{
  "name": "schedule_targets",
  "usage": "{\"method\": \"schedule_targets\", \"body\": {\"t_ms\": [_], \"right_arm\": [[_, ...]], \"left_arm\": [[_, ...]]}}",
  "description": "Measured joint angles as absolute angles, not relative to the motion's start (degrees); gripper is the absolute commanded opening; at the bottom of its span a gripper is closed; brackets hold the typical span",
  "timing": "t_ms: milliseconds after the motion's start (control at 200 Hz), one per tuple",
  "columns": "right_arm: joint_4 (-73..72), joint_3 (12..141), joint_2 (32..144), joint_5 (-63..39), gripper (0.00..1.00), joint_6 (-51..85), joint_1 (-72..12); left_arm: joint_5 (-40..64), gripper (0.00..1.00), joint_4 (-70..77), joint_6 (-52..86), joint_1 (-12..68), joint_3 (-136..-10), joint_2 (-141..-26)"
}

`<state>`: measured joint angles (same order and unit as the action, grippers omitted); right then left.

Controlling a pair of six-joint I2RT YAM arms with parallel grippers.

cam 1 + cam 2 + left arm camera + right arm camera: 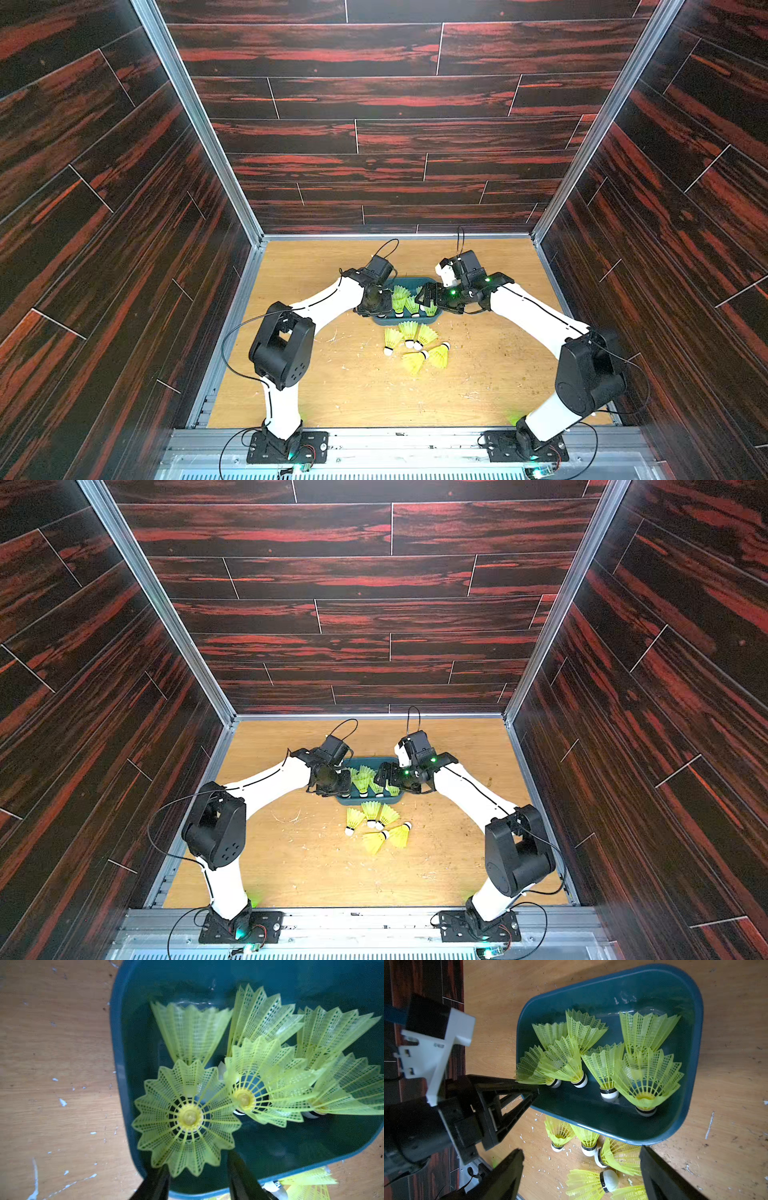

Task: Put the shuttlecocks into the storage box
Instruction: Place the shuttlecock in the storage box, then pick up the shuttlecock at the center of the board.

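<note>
The storage box [409, 321] [370, 801], a teal tub, sits mid-table with several neon yellow shuttlecocks [602, 1061] inside, most standing on their white corks. Several more shuttlecocks [415, 347] [376, 827] lie on the table just in front of it. My left gripper [197, 1159] [380, 300] hangs over the box's left end, jaws apart. One upright shuttlecock [188, 1118] stands below them, and its skirt edge reaches between the fingers without being pinched. My right gripper [580, 1149] [428, 297] is open wide and empty over the box's right front edge, above the loose shuttlecocks [591, 1184].
The wooden tabletop [332, 386] is scattered with small white flecks. Dark wood-patterned walls with metal frame posts [249, 232] enclose the table on three sides. Both arm bases [286, 446] stand on the front rail.
</note>
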<state>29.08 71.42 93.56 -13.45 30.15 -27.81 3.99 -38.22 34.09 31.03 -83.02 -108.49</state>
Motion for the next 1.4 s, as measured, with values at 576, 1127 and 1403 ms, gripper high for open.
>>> {"method": "schedule_targets", "body": {"t_ms": [576, 1127, 1403], "right_arm": [[29.1, 71.4, 93.6, -12.4, 0.9, 30.1, -27.8], [30.2, 66.9, 84.7, -6.1, 0.85, 27.9, -28.0], [31.1, 61.8, 80.7, -2.3, 0.81, 29.4, -34.4]], "left_arm": [[1.8, 0.56, -41.6, 33.6, 31.0, -85.6, -107.6], [0.4, 0.64, -40.7, 30.7, 30.9, -82.3, -98.6], [2.8, 0.68, -36.8, 29.8, 30.8, -72.6, -90.5]]}}
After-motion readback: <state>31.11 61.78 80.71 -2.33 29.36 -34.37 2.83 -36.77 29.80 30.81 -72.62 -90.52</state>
